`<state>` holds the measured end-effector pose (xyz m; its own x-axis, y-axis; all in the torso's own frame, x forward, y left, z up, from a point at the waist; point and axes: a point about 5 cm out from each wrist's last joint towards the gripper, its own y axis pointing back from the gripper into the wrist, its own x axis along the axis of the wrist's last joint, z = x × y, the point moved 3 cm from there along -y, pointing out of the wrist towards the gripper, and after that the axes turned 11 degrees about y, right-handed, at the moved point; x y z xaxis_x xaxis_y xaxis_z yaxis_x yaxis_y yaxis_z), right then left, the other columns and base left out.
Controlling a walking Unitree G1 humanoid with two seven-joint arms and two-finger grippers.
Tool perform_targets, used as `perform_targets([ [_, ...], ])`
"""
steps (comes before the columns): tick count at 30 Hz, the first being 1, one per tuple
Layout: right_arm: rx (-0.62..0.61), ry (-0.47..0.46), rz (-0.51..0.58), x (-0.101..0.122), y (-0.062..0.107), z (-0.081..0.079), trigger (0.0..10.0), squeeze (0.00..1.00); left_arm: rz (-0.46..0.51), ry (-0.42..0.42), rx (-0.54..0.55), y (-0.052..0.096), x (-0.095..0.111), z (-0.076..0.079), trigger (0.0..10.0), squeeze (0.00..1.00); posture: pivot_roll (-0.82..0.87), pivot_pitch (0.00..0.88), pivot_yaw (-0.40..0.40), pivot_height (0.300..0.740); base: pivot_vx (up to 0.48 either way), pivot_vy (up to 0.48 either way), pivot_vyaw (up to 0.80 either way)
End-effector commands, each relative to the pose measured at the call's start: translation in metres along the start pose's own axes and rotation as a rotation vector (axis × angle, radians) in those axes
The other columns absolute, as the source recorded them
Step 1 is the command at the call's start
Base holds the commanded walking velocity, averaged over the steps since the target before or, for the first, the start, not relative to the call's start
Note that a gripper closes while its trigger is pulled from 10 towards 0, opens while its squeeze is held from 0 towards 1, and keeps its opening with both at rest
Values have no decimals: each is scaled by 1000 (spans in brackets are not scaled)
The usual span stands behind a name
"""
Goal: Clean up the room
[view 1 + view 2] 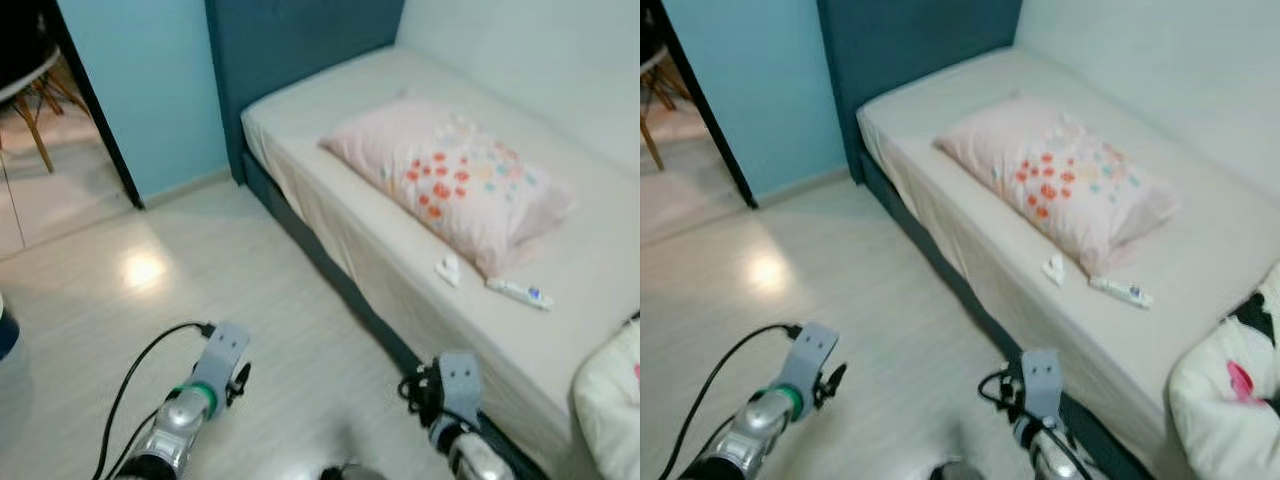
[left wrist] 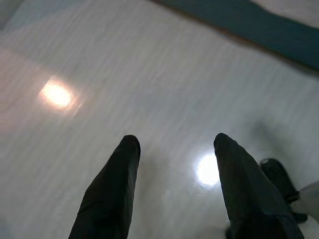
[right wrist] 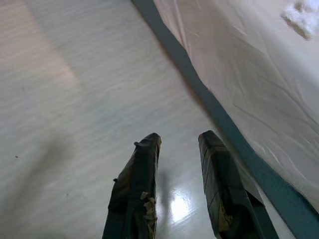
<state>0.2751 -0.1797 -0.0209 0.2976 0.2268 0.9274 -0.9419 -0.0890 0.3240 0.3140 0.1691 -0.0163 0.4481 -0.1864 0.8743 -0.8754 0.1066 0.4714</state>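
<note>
A small tube (image 1: pixel 519 293) and a white scrap (image 1: pixel 448 270) lie on the bed (image 1: pixel 350 230) beside the pillow (image 1: pixel 455 180), not yet cleared. Left tool (image 2: pixel 174 149) and right tool (image 3: pixel 180 144) hang over the floor (image 1: pixel 250 300), fingers apart, empty.

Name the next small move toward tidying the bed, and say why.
Probably step closer to the bed: both end effectors, left and right, hang open over bare floor, while the tube and white scrap lie beside the pillow.

Silver arms, green ring and black cable on left arm (image 1: pixel 185 410); long black fingers (image 2: pixel 112 191).
</note>
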Motion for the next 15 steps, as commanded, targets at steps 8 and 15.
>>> perform_targets([
  [8, -6, 1, -2, -3, 3, 2, 10000, 0, -7, -5, -9, 0, -4, 6, 10000, 0, -27, 103, 49, 722, 465, 0, 0],
  [15, 21, 14, -4, -3, 3, 0, 10000, 0, -3, -10, 13, 0, -4, 5, 10000, 0, -26, 107, 48, 722, 465, 0, 0],
])
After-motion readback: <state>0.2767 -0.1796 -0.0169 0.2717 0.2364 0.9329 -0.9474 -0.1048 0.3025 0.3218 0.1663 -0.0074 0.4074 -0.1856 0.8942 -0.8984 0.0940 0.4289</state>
